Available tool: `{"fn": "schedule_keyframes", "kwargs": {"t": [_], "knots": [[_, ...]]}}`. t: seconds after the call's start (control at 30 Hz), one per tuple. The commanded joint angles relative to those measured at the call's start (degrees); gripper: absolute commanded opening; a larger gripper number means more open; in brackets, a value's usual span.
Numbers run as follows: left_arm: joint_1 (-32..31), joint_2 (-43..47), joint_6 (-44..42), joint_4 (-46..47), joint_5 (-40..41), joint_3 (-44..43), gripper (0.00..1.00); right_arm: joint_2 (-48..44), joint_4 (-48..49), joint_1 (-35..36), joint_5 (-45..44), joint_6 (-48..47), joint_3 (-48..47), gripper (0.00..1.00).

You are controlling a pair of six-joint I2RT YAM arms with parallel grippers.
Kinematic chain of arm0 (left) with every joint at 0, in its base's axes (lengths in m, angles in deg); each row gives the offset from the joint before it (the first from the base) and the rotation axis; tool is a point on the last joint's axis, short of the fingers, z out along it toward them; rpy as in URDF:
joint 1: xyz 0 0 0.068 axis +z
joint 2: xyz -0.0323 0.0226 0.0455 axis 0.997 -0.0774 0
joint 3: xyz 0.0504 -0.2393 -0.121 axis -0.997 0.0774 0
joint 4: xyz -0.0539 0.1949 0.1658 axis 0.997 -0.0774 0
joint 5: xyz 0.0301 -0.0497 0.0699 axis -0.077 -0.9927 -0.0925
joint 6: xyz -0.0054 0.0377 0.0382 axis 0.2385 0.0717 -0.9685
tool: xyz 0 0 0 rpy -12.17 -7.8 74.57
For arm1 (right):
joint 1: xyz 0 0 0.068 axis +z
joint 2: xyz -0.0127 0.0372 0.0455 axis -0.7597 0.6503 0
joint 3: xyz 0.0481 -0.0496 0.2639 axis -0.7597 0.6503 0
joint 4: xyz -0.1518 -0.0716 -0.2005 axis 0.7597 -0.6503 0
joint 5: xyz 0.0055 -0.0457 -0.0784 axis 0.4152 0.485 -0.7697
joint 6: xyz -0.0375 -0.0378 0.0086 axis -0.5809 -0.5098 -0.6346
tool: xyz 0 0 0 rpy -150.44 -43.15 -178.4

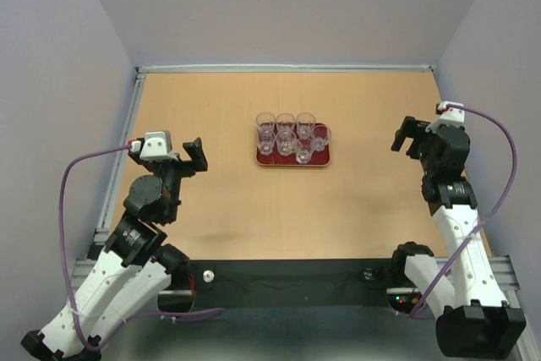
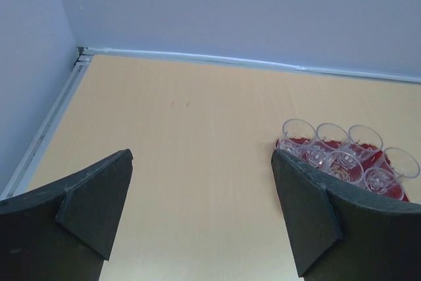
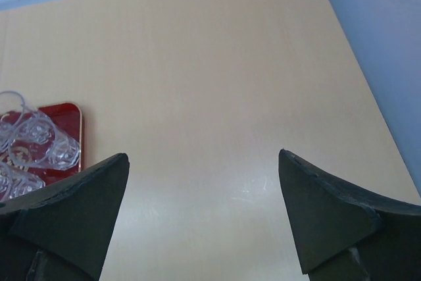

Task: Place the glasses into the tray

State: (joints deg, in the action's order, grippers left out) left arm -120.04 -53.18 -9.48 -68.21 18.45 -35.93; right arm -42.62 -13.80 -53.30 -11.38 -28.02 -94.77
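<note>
Seven small clear glasses (image 1: 292, 135) stand upright, mouths up, on a flat dark red tray (image 1: 275, 161) with rounded corners and a low rim. They are packed close, three in the far row and the rest just nearer, some touching; all sit inside the rim. The tray rests flat on the counter between the left jaws and the right jaws, well apart from both, ahead and to the right of the left jaws and to the left of the right jaws.
</note>
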Motion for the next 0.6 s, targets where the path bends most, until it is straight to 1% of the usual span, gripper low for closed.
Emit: {"fn": "schedule_keyframes", "kwargs": {"t": [0.0, 0.57], "knots": [[0.11, 0.34, -0.31, 3.04, 0.20, 0.92, 0.99, -1.70, 4.47, -0.36, -6.33, 3.66, 1.04, 1.00], [0.20, 0.25, -0.40, 3.13, 1.78, 1.36, 0.99, -2.23, 6.75, -0.36, -9.25, 3.40, 3.85, 1.00]]}}
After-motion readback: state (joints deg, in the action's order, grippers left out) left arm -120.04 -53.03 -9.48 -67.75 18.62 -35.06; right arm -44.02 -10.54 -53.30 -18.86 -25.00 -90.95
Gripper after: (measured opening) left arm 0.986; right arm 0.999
